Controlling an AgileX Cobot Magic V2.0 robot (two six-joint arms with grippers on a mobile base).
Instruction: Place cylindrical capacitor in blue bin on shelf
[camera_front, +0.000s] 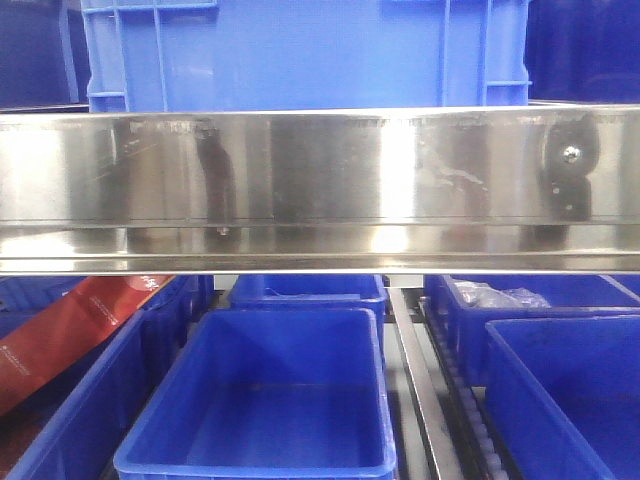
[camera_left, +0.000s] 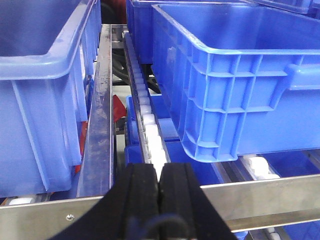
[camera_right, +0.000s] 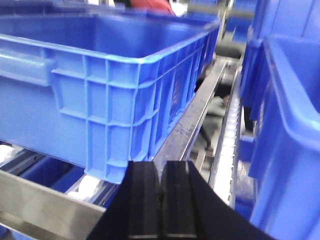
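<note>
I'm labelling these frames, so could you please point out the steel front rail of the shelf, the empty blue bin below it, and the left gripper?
Shelf rail (camera_front: 320, 170), front view, middle of its shiny face.
Blue bin (camera_front: 255, 462), front view, near rim.
Left gripper (camera_left: 160, 187), left wrist view, where the shut jaws meet.

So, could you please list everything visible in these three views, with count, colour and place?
Blue plastic bins: several; one empty at front-view centre, one on the upper level, others at both sides.
Shiny stainless-steel shelf rail: one wide band across the front view.
White roller track: one, between bins, left wrist view.
Red flat package: one, lower left of front view.
Clear plastic bag: one, in a right rear bin.
Cylindrical capacitor: none visible.
Left pincer: black, shut, nothing between its pads.
Right pincer: black, shut, nothing between its pads.
</note>
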